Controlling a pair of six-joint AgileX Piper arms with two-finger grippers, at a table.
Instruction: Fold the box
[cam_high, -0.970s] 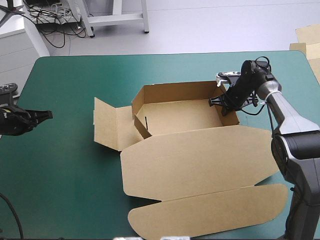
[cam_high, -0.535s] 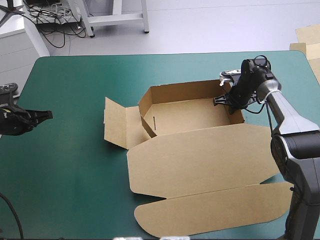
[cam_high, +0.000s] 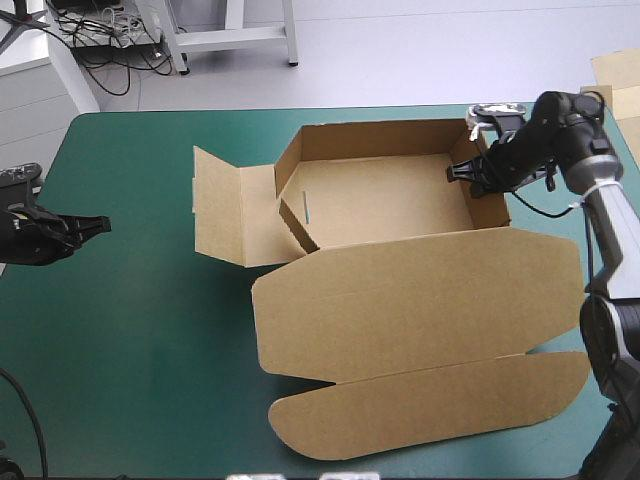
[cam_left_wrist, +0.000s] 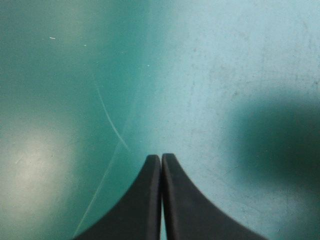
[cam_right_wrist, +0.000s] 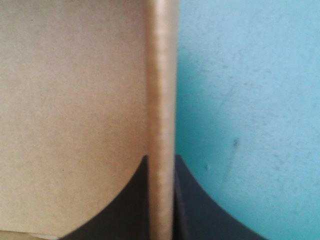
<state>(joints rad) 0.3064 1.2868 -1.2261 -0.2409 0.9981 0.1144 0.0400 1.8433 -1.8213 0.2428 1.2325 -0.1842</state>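
Right gripper (cam_high: 478, 172): black fingers all but pressed together, pinching the box (cam_high: 385, 200) by its right end wall (cam_right_wrist: 161, 75). In the wrist view the board's edge runs straight up between the two fingers, with brown inner face on one side and teal-green cover on the other. Box: an open tray at the far right of the table. Its far wall (cam_high: 380, 138) and right end wall stand upright, and the lid (cam_high: 420, 300) lies flat toward the near edge with its tuck flap (cam_high: 430, 410) beyond it. Left end: not finished, with an inner flap (cam_high: 296, 218) leaning into the tray and the outer panel (cam_high: 222, 215) spread outward, partly raised. Change noted: against the earlier views the box has been lifted off the table by its right end, turned slightly, and the right arm has gone with it. Judgement: this was a lift, not a fold, so the left end remains to be raised and tucked. Left gripper (cam_high: 95, 225): fingers pressed together on nothing, over bare teal-green cover (cam_left_wrist: 225, 75) at the table's left edge, well apart from the box.
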